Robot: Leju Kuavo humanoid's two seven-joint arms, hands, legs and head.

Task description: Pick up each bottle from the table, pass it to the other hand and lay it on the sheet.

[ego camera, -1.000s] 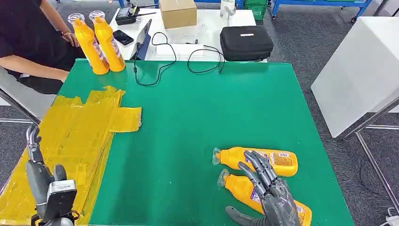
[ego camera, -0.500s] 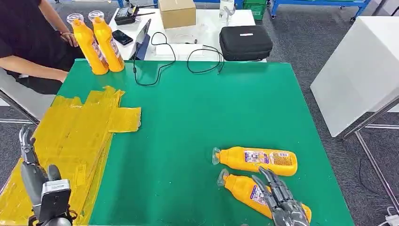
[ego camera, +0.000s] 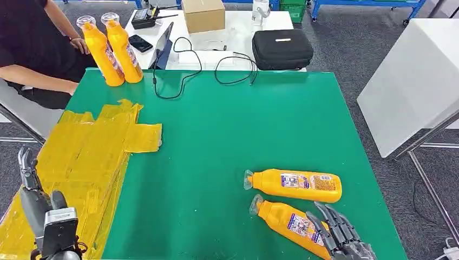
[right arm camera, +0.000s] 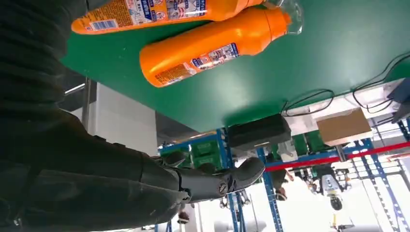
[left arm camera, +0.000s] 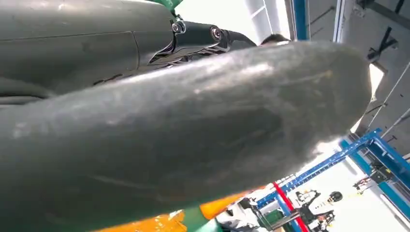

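- Head view takes in the green table point(ego camera: 227, 124) first, reaching from the cluttered white bench at twelve o'clock down to the robot at six.
- Next in size, the yellow sheet point(ego camera: 86, 157) covers the table's nine o'clock edge and trails off toward seven. No bottle lies on it, so I'd judge no bottle has been delivered yet and the whole job is still ahead.
- A person in dark clothes point(ego camera: 32, 49) sits off the eleven o'clock corner, an arm resting near the table edge.
- A black case point(ego camera: 282, 49), a cardboard box point(ego camera: 203, 14) and loose cables point(ego camera: 216, 67) sit around twelve, apart from the work.
- Two upright bottles point(ego camera: 111, 49) stand touching each other at eleven, just beyond the sheet's far end.
- Two lying bottles wait at five o'clock, caps pointing toward nine: the farther bottle point(ego camera: 295, 184) lies flat and free, and the nearer bottle point(ego camera: 292, 223) lies angled just beside it.
- Four bottles appear to remain: every pick, pass and placement.
- The right hand point(ego camera: 341, 238) hovers at five, fingers spread and grasping nothing, over the base end of the nearer bottle; whether it touches, I cannot tell.
- The left hand point(ego camera: 35, 200) is raised at seven over the sheet's edge, fingers extended upward, empty, well apart from all the bottles.
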